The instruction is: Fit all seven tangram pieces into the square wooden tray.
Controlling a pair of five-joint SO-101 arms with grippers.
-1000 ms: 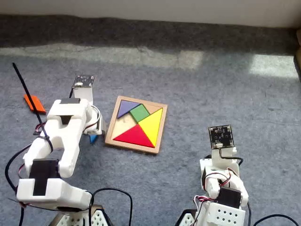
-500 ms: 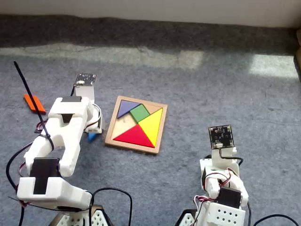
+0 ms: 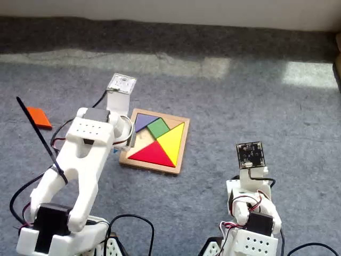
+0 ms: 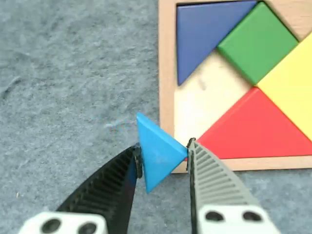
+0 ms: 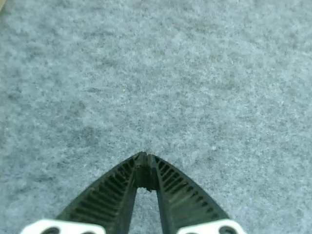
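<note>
Table top: grey carpet-like cover over whole surface, pale light band across far side. On it, left of centre: square wooden tray, flat. Well left of tray, apart: orange piece, flat on cover.

Right claw, tips together, above grey carpet.

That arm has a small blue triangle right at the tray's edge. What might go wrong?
The left gripper pinches the light blue triangle by its long side and the opposite corner, so it may slip. It is right at the tray rim and could catch there instead of dropping into the bare gap. That gap between the dark blue triangle and red triangle looks tight, so a poor angle might jam it.
</note>
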